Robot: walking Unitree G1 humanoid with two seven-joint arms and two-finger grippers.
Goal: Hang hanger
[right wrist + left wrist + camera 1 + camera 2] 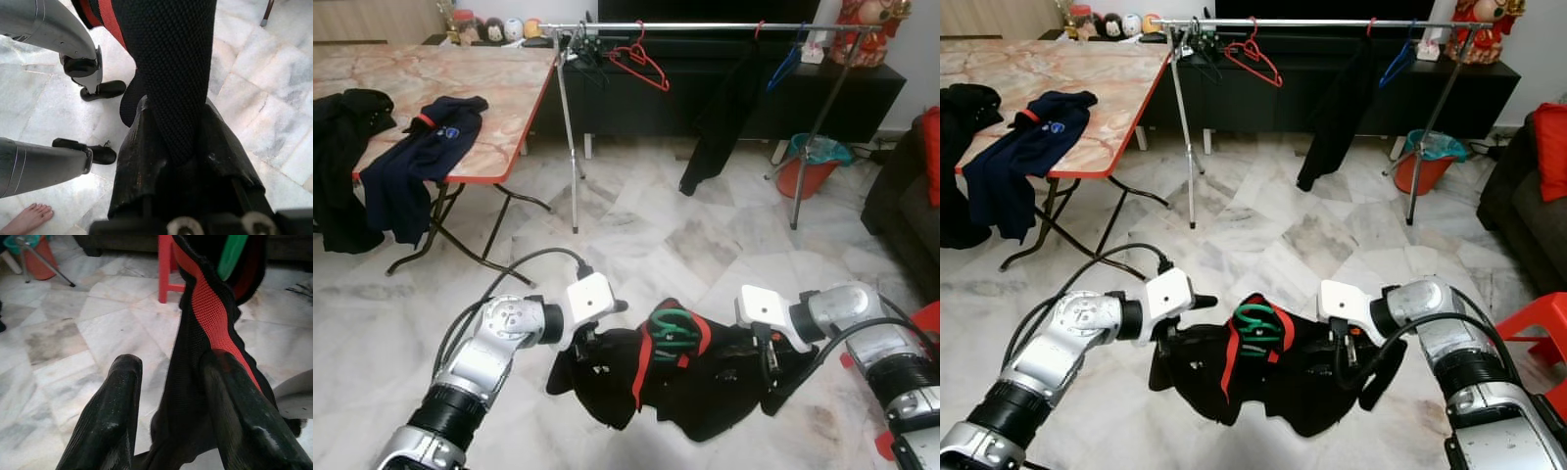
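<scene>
Ahead in the eye views, the rail (705,26) lies well beyond the shirt (685,382) on its green hanger (672,326), slung crosswise between my hands. Left wrist: left hand (171,396) parted, cloth against one finger. Right wrist: right hand (178,147) clamped on cloth.

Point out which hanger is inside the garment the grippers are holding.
The green hanger, in the black garment; the red hanger hangs on the rail.

A home living room is shown. A marble-tiled floor (636,225), a folding table (460,88), a clothes rack (705,26) and a dark sofa (906,206) are seen.
</scene>
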